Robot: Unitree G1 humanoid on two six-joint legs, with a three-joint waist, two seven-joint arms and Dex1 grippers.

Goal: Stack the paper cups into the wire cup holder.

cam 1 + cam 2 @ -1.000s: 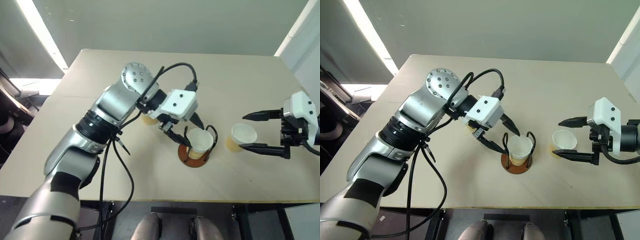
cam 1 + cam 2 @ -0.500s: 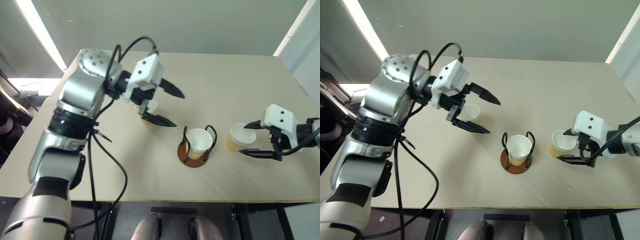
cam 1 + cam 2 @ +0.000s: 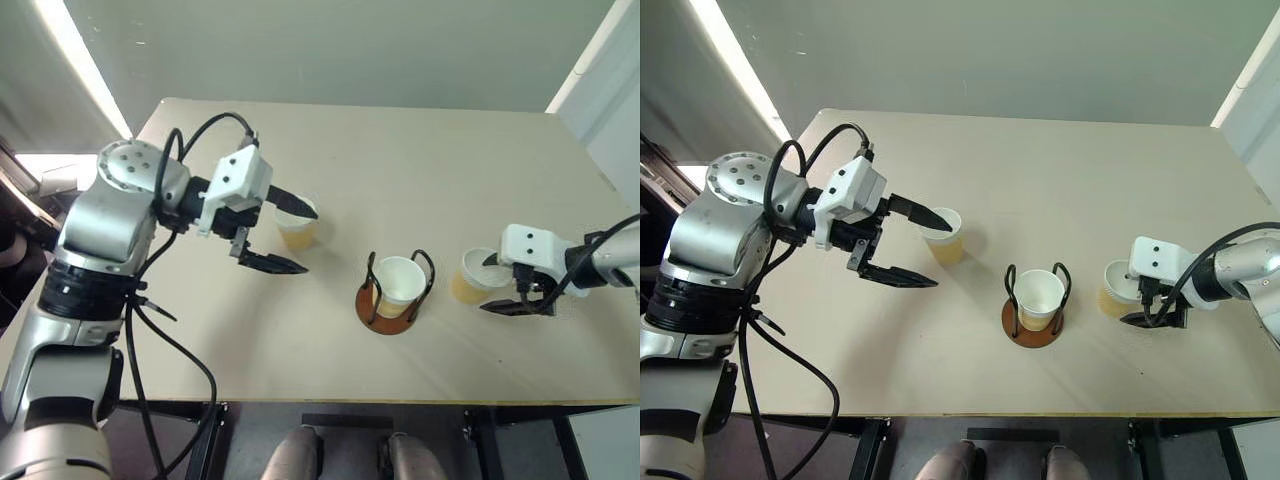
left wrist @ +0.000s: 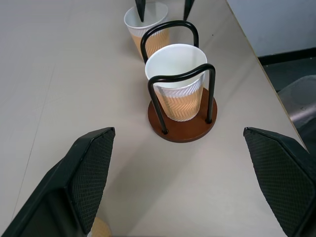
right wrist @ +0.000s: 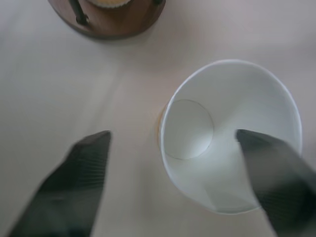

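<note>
Paper cups numbered three on the table point(image 3: 450, 150): one sat inside the wire cup holder point(image 3: 388, 306) between both grippers. The left gripper point(image 3: 910, 246) hovered with fingers spread wide, a second cup point(image 3: 943, 235) just beside its upper fingertip. The right gripper point(image 3: 503, 284) straddled the third cup's point(image 5: 227, 133) rim, one finger apparently inside, jaws apart, not yet clamped.

Bright, even light falls from ceiling strip lamps point(image 3: 75, 65) beyond the tabletop's point(image 3: 420, 160) far left corner, glaring white. Shadows on the tabletop are faint and soft. The right wrist view is motion-blurred; the left wrist view is sharp.
</note>
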